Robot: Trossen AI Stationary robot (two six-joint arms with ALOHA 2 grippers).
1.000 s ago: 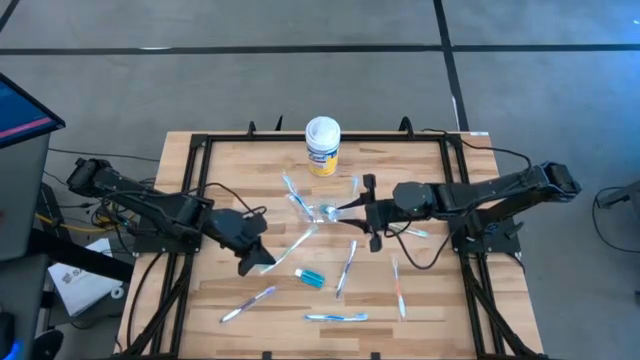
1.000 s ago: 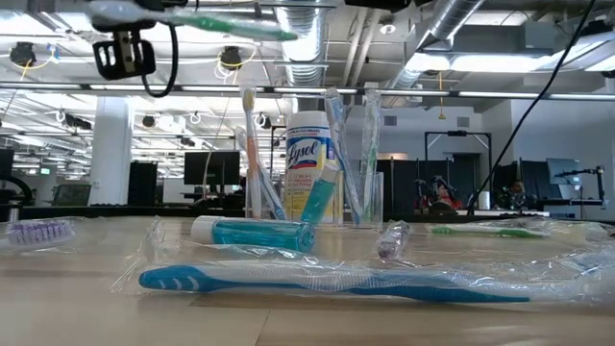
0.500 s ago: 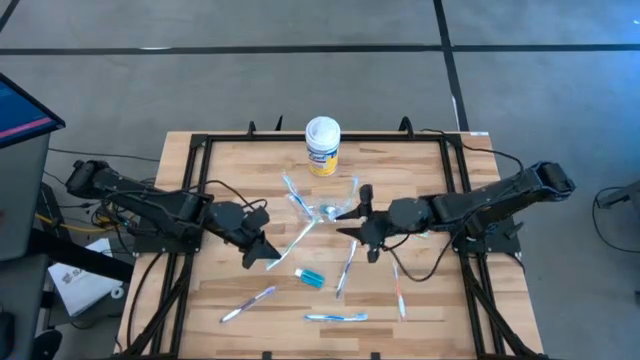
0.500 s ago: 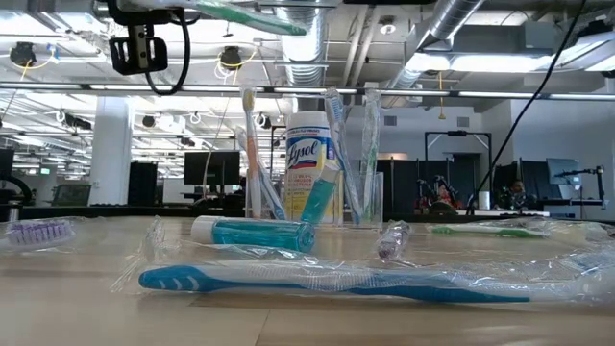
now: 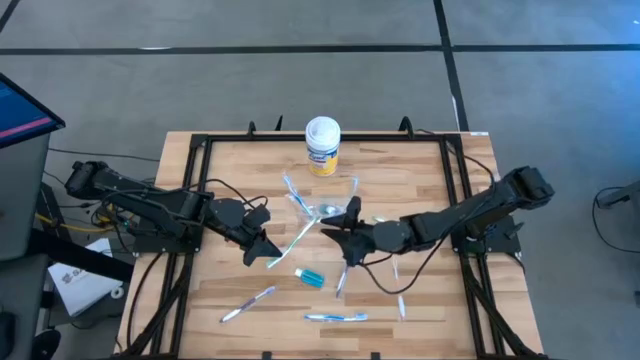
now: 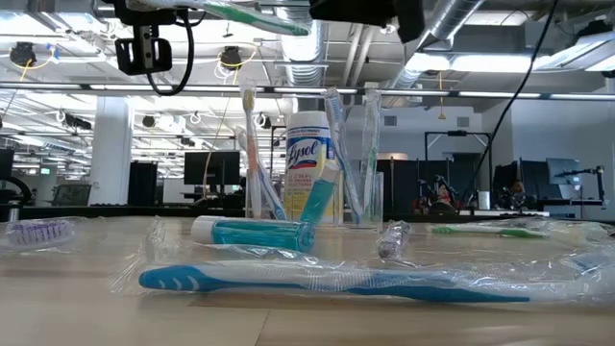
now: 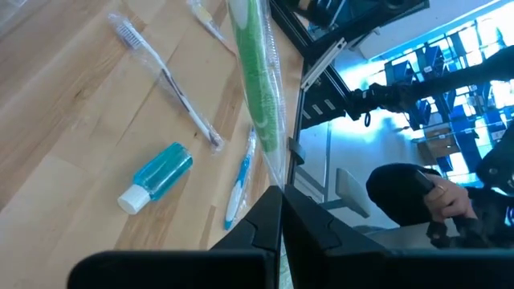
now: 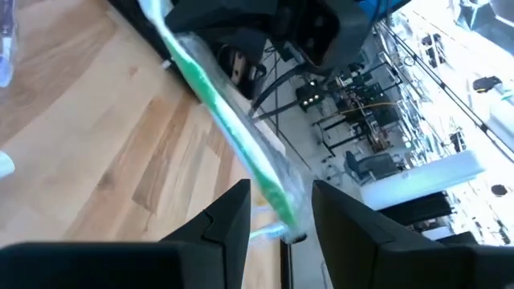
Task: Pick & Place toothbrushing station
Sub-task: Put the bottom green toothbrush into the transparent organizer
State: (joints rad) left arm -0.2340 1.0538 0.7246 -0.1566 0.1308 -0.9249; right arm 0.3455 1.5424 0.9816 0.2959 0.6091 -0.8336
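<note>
I am looking down at the wooden table (image 5: 420, 300), where the left gripper (image 5: 262, 253) is hanging above the left-middle of the boards with its fingers pressed together on one end of a green toothbrush in a clear plastic wrapper (image 5: 297, 239). That wrapped brush is slanting up from the left gripper toward the small see-through plastic cup (image 5: 327, 211) at the table's centre, and from the left wrist I am seeing it run out past the closed fingers, well above the boards. The right gripper (image 5: 348, 229) is reaching in from the right, just beside the cup and close to the brush's far end; from its wrist I am seeing its two dark fingers (image 8: 229, 221) standing apart, with the green brush crossing beyond them, untouched.

The cup is standing upright with several toothbrushes in it, just in front of the yellow canister with a white lid (image 5: 322, 146). A small teal-blue tube with a white cap (image 5: 309, 277) is lying on the boards near the left gripper. A blue toothbrush in clear wrap (image 6: 327, 280) is lying nearest the low camera, and other wrapped toothbrushes (image 5: 248, 303) are lying scattered across the front half.
</note>
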